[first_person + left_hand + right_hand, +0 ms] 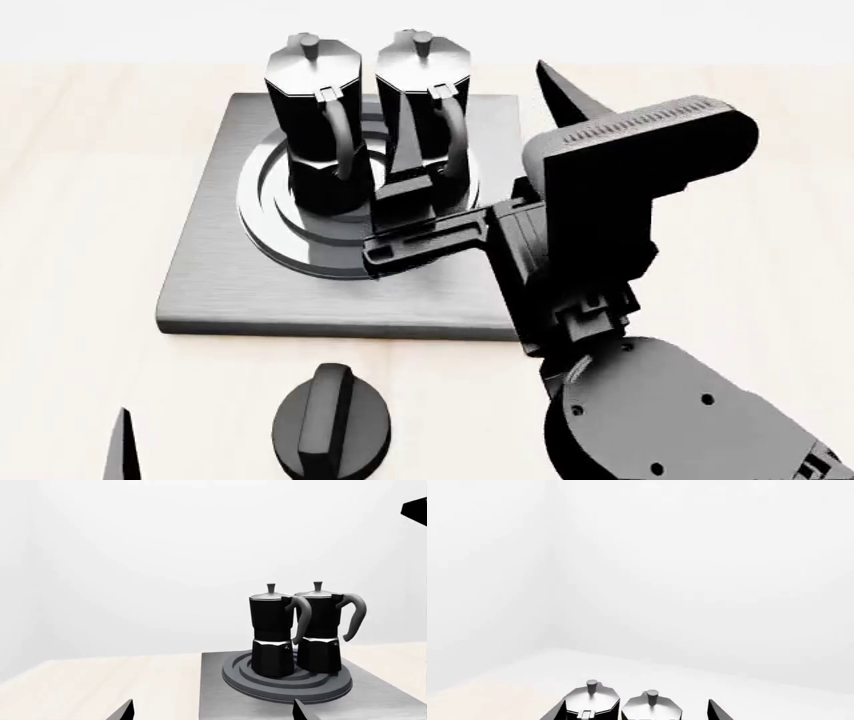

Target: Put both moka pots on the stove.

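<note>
Two glossy black moka pots stand upright side by side on the ring burner of the grey stove [214, 290], one on the left [316, 120] and one on the right [420, 110]. They also show in the left wrist view [271, 635] [320, 630] on the stove [217, 690]. The right wrist view shows only their silvery lids [592, 700] [652, 707]. My right gripper [483, 140] [635, 713] is open and empty. It is raised just in front of the right pot, apart from it. My left gripper [213, 714] is open and empty, low at the stove's near left; one fingertip [123, 450] shows.
A squat black round knob [331, 425] sits on the light wooden table [80, 200] in front of the stove. My right arm [627, 300] covers the stove's right front corner. A dark part [415, 511] shows at the edge of the left wrist view.
</note>
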Motion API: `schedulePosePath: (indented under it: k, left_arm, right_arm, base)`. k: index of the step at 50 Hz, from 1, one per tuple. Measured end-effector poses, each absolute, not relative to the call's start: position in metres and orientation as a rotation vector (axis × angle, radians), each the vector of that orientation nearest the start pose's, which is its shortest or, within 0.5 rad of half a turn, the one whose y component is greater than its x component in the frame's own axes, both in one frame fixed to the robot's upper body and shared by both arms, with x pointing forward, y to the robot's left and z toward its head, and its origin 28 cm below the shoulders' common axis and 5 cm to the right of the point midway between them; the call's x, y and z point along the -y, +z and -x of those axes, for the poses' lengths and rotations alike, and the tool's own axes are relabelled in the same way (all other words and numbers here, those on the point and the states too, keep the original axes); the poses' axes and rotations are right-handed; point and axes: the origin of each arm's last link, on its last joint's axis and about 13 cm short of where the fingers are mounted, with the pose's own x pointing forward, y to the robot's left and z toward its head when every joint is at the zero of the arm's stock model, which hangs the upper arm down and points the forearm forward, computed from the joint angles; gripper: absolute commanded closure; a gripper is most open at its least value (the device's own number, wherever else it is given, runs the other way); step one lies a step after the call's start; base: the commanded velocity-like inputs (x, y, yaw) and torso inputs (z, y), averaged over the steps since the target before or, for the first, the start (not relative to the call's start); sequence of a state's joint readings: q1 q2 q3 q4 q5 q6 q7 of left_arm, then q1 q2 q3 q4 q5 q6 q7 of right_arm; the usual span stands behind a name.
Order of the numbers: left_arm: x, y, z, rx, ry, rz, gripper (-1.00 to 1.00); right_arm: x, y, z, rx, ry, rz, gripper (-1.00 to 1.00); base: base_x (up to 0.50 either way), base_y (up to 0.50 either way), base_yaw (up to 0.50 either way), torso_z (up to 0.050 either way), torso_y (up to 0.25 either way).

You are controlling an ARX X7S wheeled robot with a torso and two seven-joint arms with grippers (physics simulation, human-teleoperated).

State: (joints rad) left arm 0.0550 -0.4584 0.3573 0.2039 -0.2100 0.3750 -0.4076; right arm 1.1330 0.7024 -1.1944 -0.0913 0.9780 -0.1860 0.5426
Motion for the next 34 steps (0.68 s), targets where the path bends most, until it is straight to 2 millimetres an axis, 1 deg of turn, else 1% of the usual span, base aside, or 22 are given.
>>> schedulePosePath:
  k: [9,18,25,34]
  left_arm:
    - [-0.227,0.06,-0.187,0.401,-0.04,-0.038,-1.0]
    - [-0.226,0.06,-0.187,0.402,-0.042,-0.039,-1.0]
    - [-0.226,0.06,-0.188,0.402,-0.043,-0.041,-1.0]
    - [-0.225,0.06,-0.189,0.403,-0.044,-0.041,-1.0]
  right_arm:
    - [0.098,0.218,-0.279,0.497,0.293,0.041,-1.0]
    - [0.108,0.217,-0.256,0.525,0.257,0.075,-1.0]
    - [0.115,0.211,-0.243,0.519,0.232,0.085,-1.0]
    - [0.119,0.202,-0.232,0.5,0.215,0.089,-1.0]
  base:
    - [0.0,0.0,0.0,0.0,0.0]
    - [0.0,0.0,0.0,0.0,0.0]
    - [0.0,0.0,0.0,0.0,0.0]
    - [0.0,0.0,0.0,0.0,0.0]
